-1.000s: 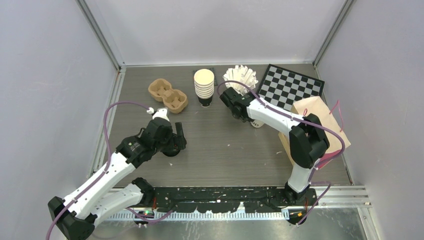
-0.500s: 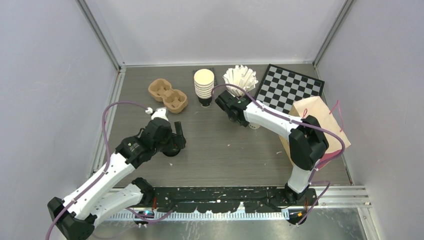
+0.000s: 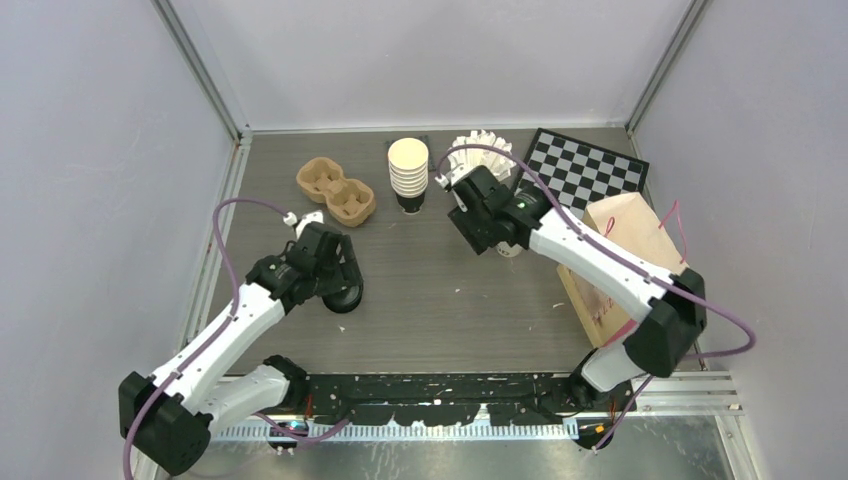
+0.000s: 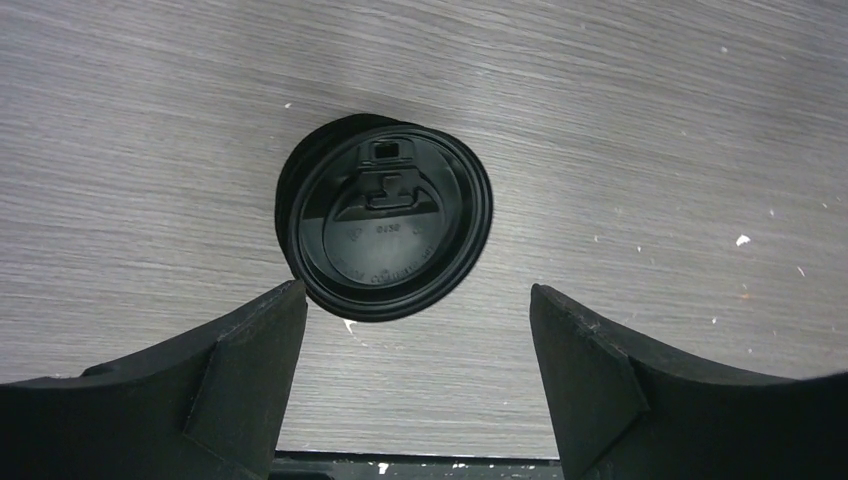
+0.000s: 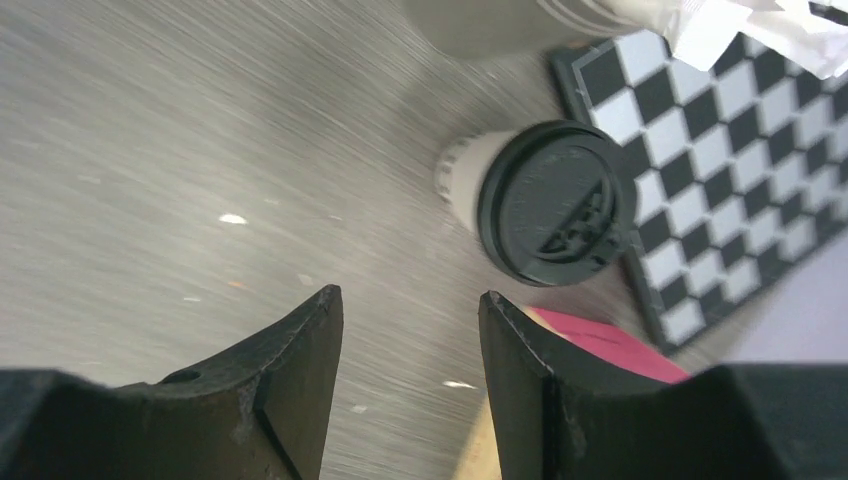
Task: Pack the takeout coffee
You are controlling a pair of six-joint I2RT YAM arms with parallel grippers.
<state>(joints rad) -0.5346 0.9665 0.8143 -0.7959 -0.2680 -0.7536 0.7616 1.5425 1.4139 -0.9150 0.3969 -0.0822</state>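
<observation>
A short stack of loose black lids lies on the table. My left gripper (image 4: pixel 416 292) hangs open above it, its fingertips just on the near side of the lids and not touching. In the top view this stack (image 3: pixel 343 298) sits under the left gripper (image 3: pixel 340 278). A takeout coffee (image 5: pixel 555 200), cream-sided with a black lid, stands by the checkerboard. My right gripper (image 5: pixel 410 293) is open beside it with nothing between its fingers. From above, that cup (image 3: pixel 511 248) is mostly hidden by the right gripper (image 3: pixel 480 230).
A brown two-cup carrier (image 3: pixel 336 190) lies at the back left. A stack of lidless cream cups (image 3: pixel 407 172) and a white paper bundle (image 3: pixel 480 150) stand behind. A checkerboard (image 3: pixel 585 170) and a brown paper bag (image 3: pixel 625 255) are on the right.
My right gripper has moved off the takeout coffee, opened wider and drawn back, and its elbow has swung out to the right. The left gripper shifted slightly over the stack of lids.
</observation>
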